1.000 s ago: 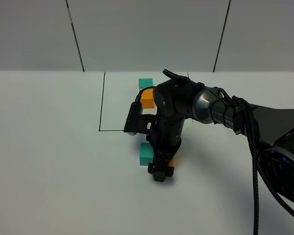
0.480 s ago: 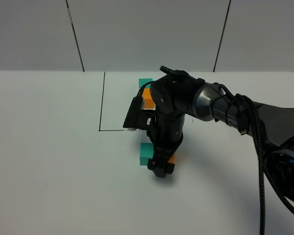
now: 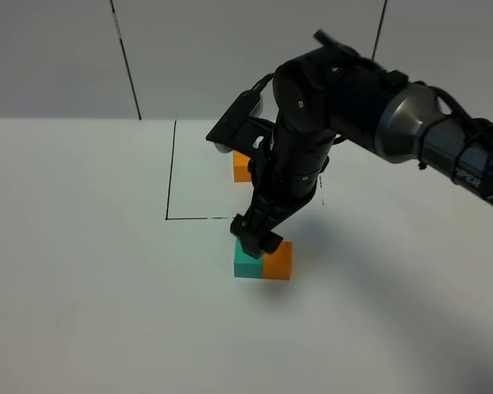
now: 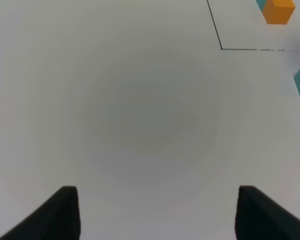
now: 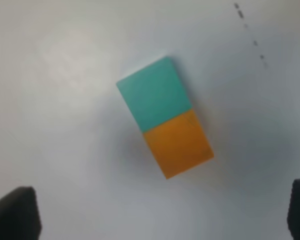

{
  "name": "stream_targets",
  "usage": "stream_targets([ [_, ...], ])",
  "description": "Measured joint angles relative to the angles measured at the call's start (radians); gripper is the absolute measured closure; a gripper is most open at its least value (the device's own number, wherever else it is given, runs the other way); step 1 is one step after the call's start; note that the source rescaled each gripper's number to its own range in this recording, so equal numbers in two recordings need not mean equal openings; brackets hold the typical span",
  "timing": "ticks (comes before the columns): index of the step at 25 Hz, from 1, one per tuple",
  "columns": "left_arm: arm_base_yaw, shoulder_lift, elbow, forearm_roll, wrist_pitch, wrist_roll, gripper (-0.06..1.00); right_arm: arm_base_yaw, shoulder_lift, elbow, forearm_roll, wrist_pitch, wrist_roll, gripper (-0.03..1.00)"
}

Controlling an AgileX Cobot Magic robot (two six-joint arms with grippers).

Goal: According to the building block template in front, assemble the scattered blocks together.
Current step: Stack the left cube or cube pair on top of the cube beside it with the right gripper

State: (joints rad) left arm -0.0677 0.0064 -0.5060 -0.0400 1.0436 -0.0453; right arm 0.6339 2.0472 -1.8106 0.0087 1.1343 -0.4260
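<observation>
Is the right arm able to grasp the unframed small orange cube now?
Probably yes: the open right gripper hangs above the small orange cube, nothing between; the small teal cube touches one side.

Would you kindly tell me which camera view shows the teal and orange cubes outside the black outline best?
The right wrist view: the teal cube and orange cube lie touching, fully unobstructed. In the exterior high view the right gripper overlaps their far edge. The left wrist view catches only a cropped teal corner.
</observation>
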Motion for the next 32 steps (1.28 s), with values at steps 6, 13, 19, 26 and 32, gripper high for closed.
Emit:
stream_targets([
  [6,0.0,0.0,0.0,0.0,0.0,0.0,0.55,0.0,-0.147,0.0,-0.026,-0.007,0.197,-0.03],
  [13,0.0,0.0,0.0,0.0,0.0,0.0,0.55,0.0,-0.298,0.0,-0.116,-0.03,0.39,-0.03],
  [19,0.0,0.0,0.0,0.0,0.0,0.0,0.55,0.0,-0.342,0.0,-0.157,-0.062,0.473,-0.03],
  [26,0.0,0.0,0.0,0.0,0.0,-0.001,0.55,0.0,-0.342,0.005,-0.139,-0.073,0.368,-0.02],
  [32,0.0,0.0,0.0,0.0,0.0,-0.001,0.55,0.0,-0.324,0.005,0.017,-0.105,0.143,-0.02],
])
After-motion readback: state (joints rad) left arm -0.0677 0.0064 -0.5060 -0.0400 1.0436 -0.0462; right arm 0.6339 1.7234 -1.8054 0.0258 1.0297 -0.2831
